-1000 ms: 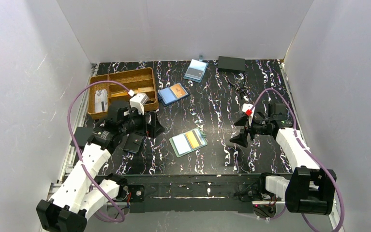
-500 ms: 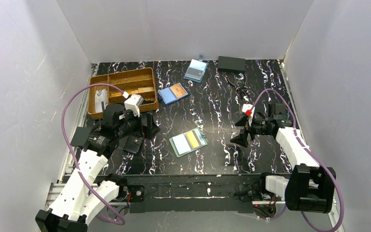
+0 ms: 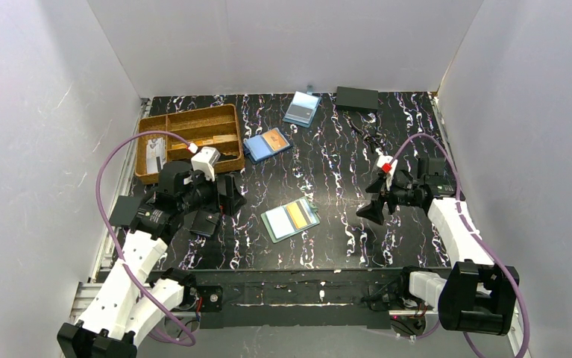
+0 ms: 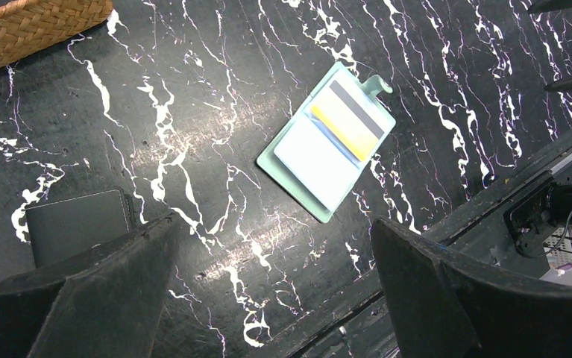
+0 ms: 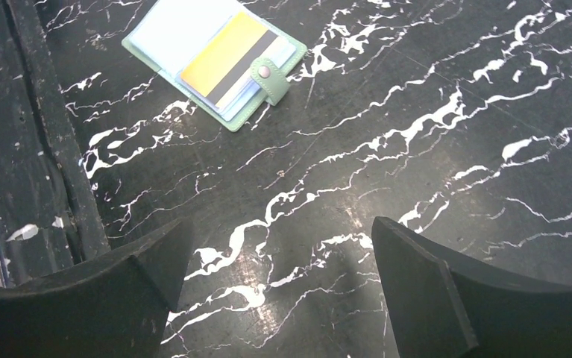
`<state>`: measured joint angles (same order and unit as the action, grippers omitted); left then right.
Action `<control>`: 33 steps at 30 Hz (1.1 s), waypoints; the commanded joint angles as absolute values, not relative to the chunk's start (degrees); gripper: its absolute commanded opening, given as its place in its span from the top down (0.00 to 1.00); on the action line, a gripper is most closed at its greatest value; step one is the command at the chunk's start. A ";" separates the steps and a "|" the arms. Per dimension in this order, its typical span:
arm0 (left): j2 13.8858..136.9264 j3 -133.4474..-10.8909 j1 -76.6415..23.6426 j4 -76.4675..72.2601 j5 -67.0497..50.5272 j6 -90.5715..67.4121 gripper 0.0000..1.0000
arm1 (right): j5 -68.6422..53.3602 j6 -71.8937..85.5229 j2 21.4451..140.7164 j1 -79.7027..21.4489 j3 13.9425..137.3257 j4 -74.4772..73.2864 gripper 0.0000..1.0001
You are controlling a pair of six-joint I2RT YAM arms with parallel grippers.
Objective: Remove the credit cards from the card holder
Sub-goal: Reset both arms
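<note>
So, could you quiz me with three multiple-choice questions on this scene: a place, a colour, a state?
1. The open mint-green rectangular card holder lies: A in a gripper; B flat on the black marbled table; C on the floor.
2. Its brightest card is: A red; B yellow; C purple.
3. The left gripper and right gripper are: A both open; B both shut; C one shut.
Answers: B, it rests mid-table; B, the yellow card shows beside a grey stripe; A, both jaws stand wide, holding nothing.
</note>
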<state>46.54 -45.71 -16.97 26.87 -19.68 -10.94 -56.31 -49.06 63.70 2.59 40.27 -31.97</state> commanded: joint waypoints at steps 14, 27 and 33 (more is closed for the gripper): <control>44.18 -43.39 -16.74 22.00 -25.62 -20.40 0.02 | -45.92 -21.46 56.45 5.19 46.31 -22.86 0.02; 38.96 -50.14 -16.70 27.98 -28.08 -38.31 0.02 | -44.80 -16.10 59.04 5.23 66.55 -39.04 0.02; 37.35 -52.93 -16.72 32.30 -27.24 -37.39 0.02 | -39.63 -3.82 58.04 5.20 69.32 -35.01 0.02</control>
